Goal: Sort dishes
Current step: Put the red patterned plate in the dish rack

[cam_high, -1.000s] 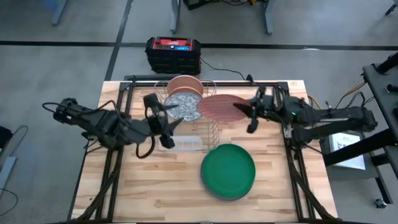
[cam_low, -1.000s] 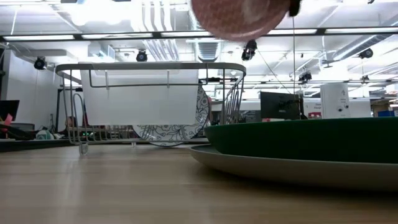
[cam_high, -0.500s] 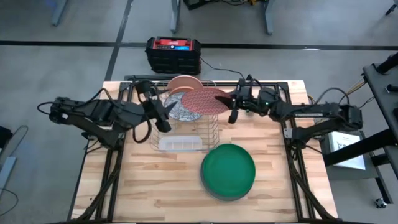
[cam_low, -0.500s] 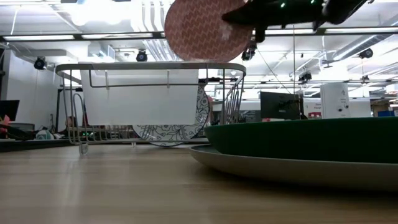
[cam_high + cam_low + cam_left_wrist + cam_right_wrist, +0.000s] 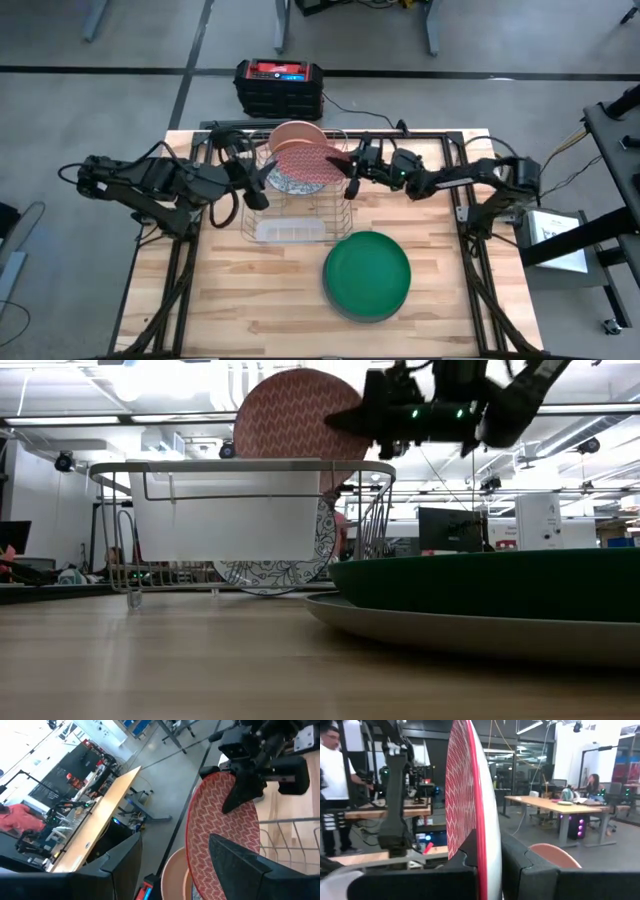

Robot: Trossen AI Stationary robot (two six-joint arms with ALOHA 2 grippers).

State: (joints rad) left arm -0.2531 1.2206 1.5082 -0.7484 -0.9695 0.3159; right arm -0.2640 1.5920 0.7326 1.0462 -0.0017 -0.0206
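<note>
Here, from above, the right gripper (image 5: 350,172) reaches in over the wire rack (image 5: 345,210) at the far middle of the table (image 5: 200,290) and pinches the rim of the red plate (image 5: 308,161), which stands on edge above the rack. Behind it in the rack sits the pink plate (image 5: 295,132), and just near of the red one the speckled plate (image 5: 290,184) shows. The left gripper (image 5: 256,182) hangs at the rack's left side, its fingers spread wide and holding nothing. The green plate (image 5: 368,273) lies flat on the near right part of the table, resting on a grey plate (image 5: 342,308) whose edge peeps out beneath it. A clear tray (image 5: 290,231) lies along the rack's near edge.

From table height, the red plate (image 5: 290,422) is upright over the rack's top rail (image 5: 250,464), with the right gripper (image 5: 352,420) clamped on its right edge. The speckled plate (image 5: 285,565) leans inside the rack, and the green plate (image 5: 500,585) fills the near right.

From the left wrist, the red plate (image 5: 212,825) is seen between the spread fingers (image 5: 245,865), with the right gripper (image 5: 239,797) on its rim and the pink plate (image 5: 175,872) beyond.

From the right wrist, the red plate (image 5: 465,800) stands edge-on, squeezed between that arm's fingers (image 5: 530,870); a person (image 5: 335,790) stands in the room beyond.
</note>
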